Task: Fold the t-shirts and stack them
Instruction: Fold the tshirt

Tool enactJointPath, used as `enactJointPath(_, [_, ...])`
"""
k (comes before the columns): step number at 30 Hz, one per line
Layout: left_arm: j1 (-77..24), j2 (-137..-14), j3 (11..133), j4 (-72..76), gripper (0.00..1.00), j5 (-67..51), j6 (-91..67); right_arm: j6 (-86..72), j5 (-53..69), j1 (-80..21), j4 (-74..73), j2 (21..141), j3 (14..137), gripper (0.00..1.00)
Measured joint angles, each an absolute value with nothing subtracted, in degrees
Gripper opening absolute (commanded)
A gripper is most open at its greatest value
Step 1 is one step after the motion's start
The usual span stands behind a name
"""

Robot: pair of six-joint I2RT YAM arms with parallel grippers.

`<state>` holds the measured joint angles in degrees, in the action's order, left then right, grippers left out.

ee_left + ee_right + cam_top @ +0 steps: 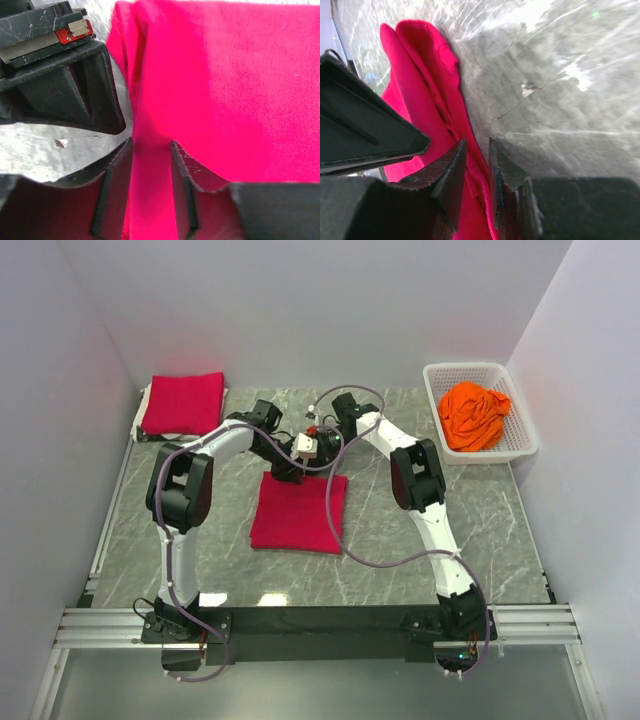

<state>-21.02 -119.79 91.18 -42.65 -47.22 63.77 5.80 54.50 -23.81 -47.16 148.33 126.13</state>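
The right claw (pixel 477 167) has its two dark fingers (pixel 449 175) drawn close together, with a folded edge of the crimson t-shirt (pixel 422 80) lying unpinched in the narrow gap between them. From there the cloth runs up and to the left in layered folds, lying on the grey marbled worktop (pixel 560 90), which fills the right side. A black angular housing (pixel 360 125) juts in from the left, covering part of the cloth

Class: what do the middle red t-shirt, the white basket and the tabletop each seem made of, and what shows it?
Red t-shirt: soft matte knit cloth; it folds and creases limply.
White basket: probably rigid moulded plastic, judging by its fine lattice walls.
Tabletop: grey veined stone look with a glossy sheen; it may be real marble or a printed laminate.
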Motion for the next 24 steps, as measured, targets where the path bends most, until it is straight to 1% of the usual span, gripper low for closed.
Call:
enactJointPath(4, [-21.4,-119.8,90.6,-42.7,0.35,-46.0,63.8,7.7,54.4,-25.0,-48.8,148.4,126.1,0.31])
enactJointPath(6, [-21.6,-119.8,90.5,-42.7,0.31,-45.6,63.8,8.6,54.5,-25.7,-49.3,148.4,126.1,0.31])
enactJointPath(7, [-21.8,-119.8,90.5,-42.7,0.28,-45.3,63.8,8.9,54.5,-26.0,-49.5,148.4,126.1,0.30])
enactJointPath(8, [-21.9,-119.8,90.4,-42.8,0.22,-45.2,63.8,9.3,54.5,-26.2,-49.7,148.4,126.1,0.30])
enactJointPath(10, [-22.1,-119.8,90.4,-42.9,0.16,-45.1,63.8,10.1,54.5,-26.5,-50.0,148.4,126.1,0.29])
enactJointPath(11, [-22.1,-119.8,90.4,-42.9,0.09,-45.1,63.8,10.4,54.5,-26.5,-50.2,148.4,126.1,0.26])
enactJointPath(14, [-22.1,-119.8,90.4,-42.5,0.01,-45.2,62.9,11.5,54.6,-26.7,-50.7,148.4,126.1,0.22])
enactJointPath(24, [-21.7,-119.8,93.3,-40.1,0.01,-46.0,59.2,13.6,54.7,-26.6,-52.1,148.5,126.1,0.16])
